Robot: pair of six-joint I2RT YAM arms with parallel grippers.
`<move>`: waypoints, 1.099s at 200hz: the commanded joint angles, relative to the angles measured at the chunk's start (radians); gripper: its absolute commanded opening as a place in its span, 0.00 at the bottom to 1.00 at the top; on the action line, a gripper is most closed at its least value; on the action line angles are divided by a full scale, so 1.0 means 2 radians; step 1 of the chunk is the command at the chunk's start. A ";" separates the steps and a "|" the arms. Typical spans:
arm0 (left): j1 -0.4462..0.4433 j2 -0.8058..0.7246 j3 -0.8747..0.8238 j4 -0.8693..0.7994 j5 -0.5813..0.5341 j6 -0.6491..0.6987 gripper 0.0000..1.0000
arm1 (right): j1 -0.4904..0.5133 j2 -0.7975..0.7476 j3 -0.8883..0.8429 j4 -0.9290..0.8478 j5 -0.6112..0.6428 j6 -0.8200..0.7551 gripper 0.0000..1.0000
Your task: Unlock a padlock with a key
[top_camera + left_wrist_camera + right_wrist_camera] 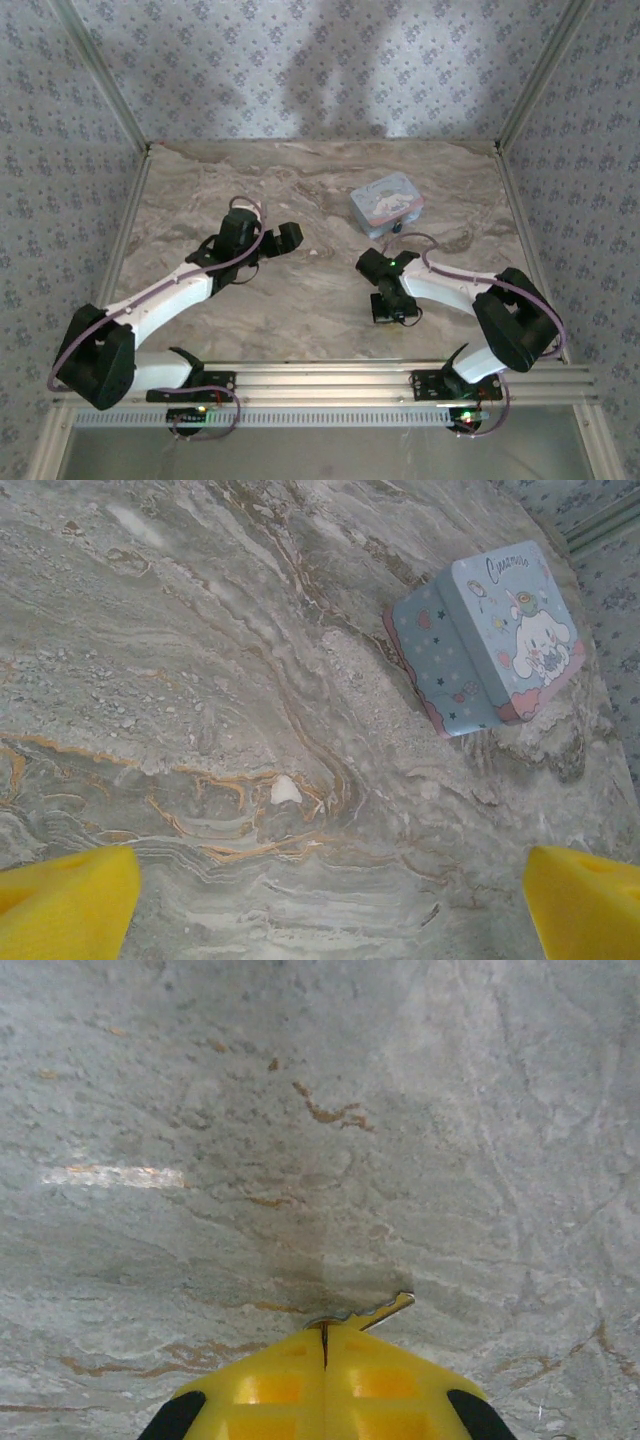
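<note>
Right claw, clenched on the key whose blade juts past its tips, pick-up apparently done, must next line that blade with the padlock, seemingly the dark speck just ahead beside the tin, while the left claw gapes wide.

1 tin, 1 key, 2 claws

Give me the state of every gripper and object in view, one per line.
Left gripper: jaws wide open, holding nothing.
Right gripper: jaws shut on the key.
Key: pinched in the jaws, its toothed end sticking out over the table.
Tin: lid closed, lying flat on the table.
Padlock: small dark shape at the tin's near edge; too small to tell whether it is locked.
</note>
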 commanded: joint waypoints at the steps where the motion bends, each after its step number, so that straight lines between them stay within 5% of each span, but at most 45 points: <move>1: -0.001 -0.010 0.009 -0.006 -0.004 0.003 0.98 | 0.003 -0.018 0.006 -0.010 0.029 -0.009 0.00; 94: 0.023 -0.025 0.015 -0.010 0.045 -0.024 0.98 | 0.019 -0.117 0.048 0.017 0.103 -0.108 0.00; 158: 0.030 -0.051 0.040 -0.046 0.079 0.010 0.96 | 0.045 -0.158 0.066 0.161 0.162 -0.309 0.00; 220: 0.028 -0.071 0.067 -0.059 0.113 0.018 0.91 | 0.049 -0.169 0.051 0.290 0.122 -0.519 0.00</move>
